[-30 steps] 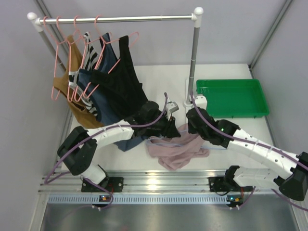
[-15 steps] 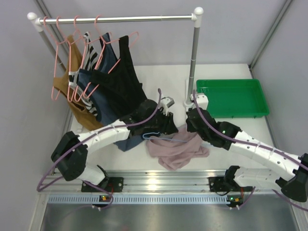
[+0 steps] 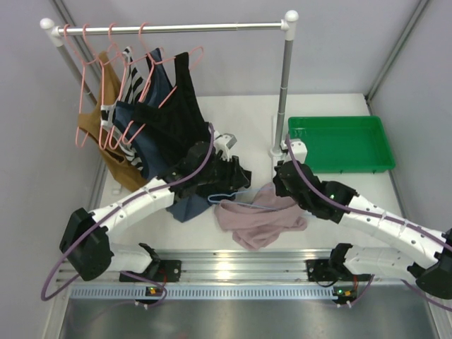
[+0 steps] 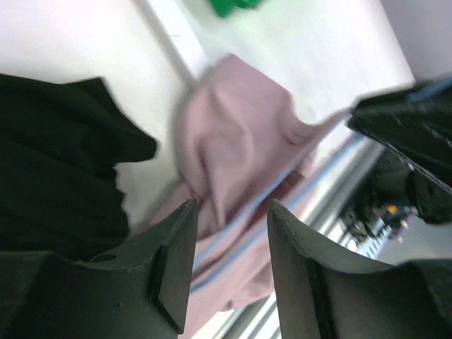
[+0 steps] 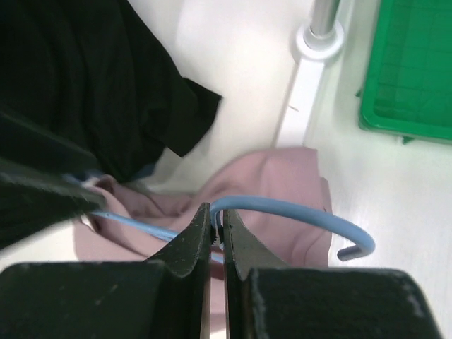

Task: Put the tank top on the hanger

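Note:
The mauve-pink tank top (image 3: 258, 220) lies bunched on the table between the two arms. The light-blue wire hanger (image 3: 227, 198) lies partly inside it, its left end poking out. My right gripper (image 3: 281, 185) is shut on the hanger's neck below the hook (image 5: 296, 210), over the tank top (image 5: 282, 176). My left gripper (image 3: 232, 174) is open and empty, above the top's left edge. In the left wrist view its jaws (image 4: 229, 261) stand apart over the tank top (image 4: 233, 141), with the hanger wire (image 4: 240, 236) blurred between them.
A clothes rail (image 3: 169, 28) at the back left carries pink wire hangers (image 3: 88, 85), a black tank top (image 3: 180, 120), a navy top (image 3: 141, 134) and other garments. Its right post (image 3: 284, 92) stands beside a green tray (image 3: 339, 145).
My left gripper has drawn back up and to the left, off the tank top, and the hanger's left end now shows. My right gripper has held still on the hanger.

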You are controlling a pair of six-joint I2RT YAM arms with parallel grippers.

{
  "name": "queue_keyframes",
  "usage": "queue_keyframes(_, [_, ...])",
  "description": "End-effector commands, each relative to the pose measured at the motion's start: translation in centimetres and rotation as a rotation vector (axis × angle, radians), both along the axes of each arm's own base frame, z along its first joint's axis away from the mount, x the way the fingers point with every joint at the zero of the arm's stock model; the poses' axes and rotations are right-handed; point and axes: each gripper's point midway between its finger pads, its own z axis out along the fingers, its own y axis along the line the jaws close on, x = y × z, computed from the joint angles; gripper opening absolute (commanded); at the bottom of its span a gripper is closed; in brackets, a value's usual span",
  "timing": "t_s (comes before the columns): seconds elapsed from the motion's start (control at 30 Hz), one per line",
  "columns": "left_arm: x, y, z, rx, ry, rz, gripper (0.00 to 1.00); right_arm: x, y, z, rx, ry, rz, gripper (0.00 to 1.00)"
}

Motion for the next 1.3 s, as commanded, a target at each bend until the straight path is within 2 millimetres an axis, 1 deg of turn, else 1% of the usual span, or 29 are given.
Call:
queue_keyframes(0.0, [2.9, 2.4, 0.7, 0.01, -0.054, 0.134, 0.49, -1.4, -2.5, -2.0, -0.13, 0.045, -0.002, 0.0])
queue_keyframes(0.1, [2.3, 1.8, 0.2, 0.001, -0.034, 0.089, 0.49, -1.3, -2.6, -2.1, -0.141, 0.048, -0.011, 0.0])
queue_keyframes(0.17, [2.3, 1.7, -0.1, 0.004, -0.028, 0.086, 0.49, -1.3, -2.6, -2.2, -0.143, 0.051, -0.017, 0.0])
queue_keyframes(0.23, [2.7, 2.2, -0.1, 0.017, -0.042, 0.116, 0.5, -1.3, -2.8, -2.3, -0.153, 0.055, -0.017, 0.0])
queue_keyframes(0.3, [3.2, 2.8, -0.1, 0.036, -0.048, 0.16, 0.5, -1.4, -2.9, -2.4, -0.161, 0.058, -0.016, 0.0])
queue_keyframes(0.33, [3.8, 3.5, -0.4, 0.061, -0.056, 0.204, 0.5, -1.5, -3.0, -2.5, -0.164, 0.061, -0.017, 0.0])
queue_keyframes(0.37, [3.7, 4.1, -1.1, 0.102, -0.03, 0.225, 0.5, -1.6, -3.1, -2.6, -0.167, 0.063, -0.017, 0.0])
queue_keyframes(0.4, [3.9, 4.6, -1.0, 0.125, -0.026, 0.246, 0.5, -1.6, -3.1, -2.7, -0.165, 0.063, -0.017, 0.0])
queue_keyframes(0.43, [4.4, 5.4, -1.5, 0.164, -0.024, 0.289, 0.5, -1.7, -3.2, -2.6, -0.163, 0.061, -0.016, 0.0])
queue_keyframes(0.47, [3.9, 6.2, -2.2, 0.208, 0.008, 0.306, 0.5, -1.7, -3.3, -2.6, -0.16, 0.062, -0.021, 0.0])
queue_keyframes(0.5, [4.1, 6.8, -2.1, 0.227, 0.004, 0.339, 0.5, -1.7, -3.4, -2.4, -0.155, 0.059, -0.023, 0.0])
queue_keyframes(0.57, [3.9, 7.8, -2.4, 0.249, 0.013, 0.377, 0.5, -1.8, -3.6, -2.3, -0.153, 0.056, -0.03, 0.0])
queue_keyframes(0.6, [3.4, 8.3, -3.0, 0.269, 0.032, 0.382, 0.5, -1.7, -3.7, -2.2, -0.148, 0.051, -0.041, 0.0])
queue_keyframes(0.63, [3.1, 8.7, -2.8, 0.266, 0.032, 0.393, 0.5, -1.7, -3.8, -2.1, -0.149, 0.049, -0.047, 0.0])
queue_keyframes(0.77, [1.8, 9.5, -3.5, 0.275, 0.051, 0.39, 0.5, -1.6, -4.2, -1.8, -0.144, 0.041, -0.074, 0.0])
queue_keyframes(0.9, [0.2, 10.3, -4.9, 0.311, 0.112, 0.372, 0.49, -1.3, -4.3, -1.5, -0.139, 0.032, -0.101, 0.0])
queue_keyframes(0.97, [-0.2, 10.5, -5.3, 0.316, 0.123, 0.37, 0.49, -1.2, -4.4, -1.4, -0.138, 0.031, -0.108, 0.0])
queue_keyframes(1.03, [-0.7, 10.5, -6.2, 0.32, 0.141, 0.356, 0.49, -1.2, -4.5, -1.2, -0.137, 0.03, -0.118, 0.0])
queue_keyframes(1.1, [-1.1, 10.3, -6.7, 0.315, 0.167, 0.35, 0.48, -1.1, -5.0, -1.1, -0.144, 0.025, -0.144, 0.0])
queue_keyframes(1.2, [-1.2, 10.2, -7.1, 0.31, 0.174, 0.354, 0.47, -1.0, -5.4, -0.9, -0.145, 0.018, -0.167, 0.0])
queue_keyframes(1.23, [-1.6, 9.8, -7.1, 0.297, 0.188, 0.329, 0.47, -1.0, -5.5, -0.8, -0.145, 0.018, -0.172, 0.0])
queue_keyframes(1.27, [-1.6, 9.7, -7.1, 0.29, 0.184, 0.329, 0.47, -1.0, -5.4, -0.8, -0.143, 0.019, -0.17, 0.0])
